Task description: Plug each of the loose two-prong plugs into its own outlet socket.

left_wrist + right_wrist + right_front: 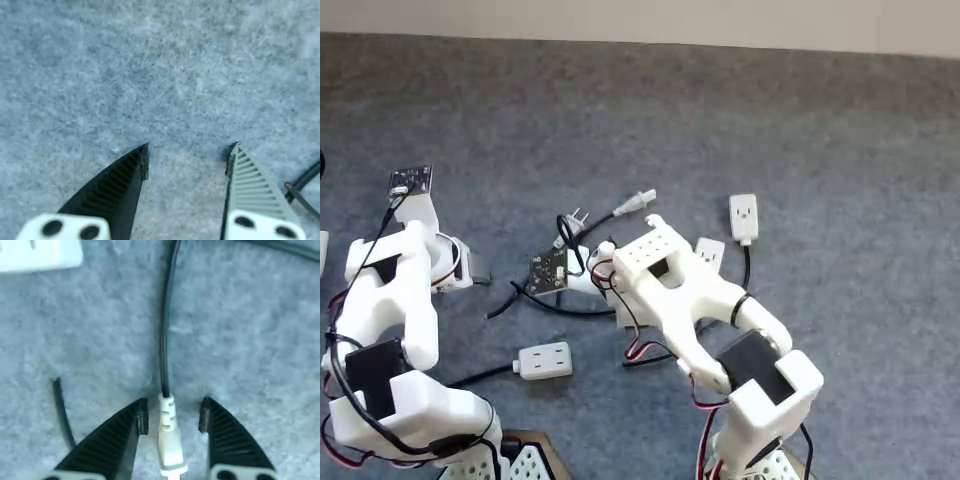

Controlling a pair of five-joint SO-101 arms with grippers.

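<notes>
Right pincer [173,414] stands apart, one black finger on each side of a white plug [168,440] that lies on the grey carpet [250,340]. A sliver of carpet shows between each fingertip and the plug's sides. The plug's black cord [165,340] runs straight away from the pincer. Farther off, a white socket block [40,252] is cut by the frame's edge, and a loose cord end [60,405] lies just beside one finger.

Left pincer [189,152] is apart too, one dark finger and one pale, with carpet between them. A thin black lead [305,182] lies beside the pale finger.

From above, the left arm [390,320] keeps to its own side. The right arm [700,310] stretches toward the middle. The near socket [545,360] lies between the two arms. The far socket [743,217] lies beyond the right arm, and the half-hidden socket [710,252] sits against that arm's side. A pronged plug [575,222] and a second plug [635,203] lie near each other past the right arm's tip. The carpet's far edge meets a pale strip [640,20].
</notes>
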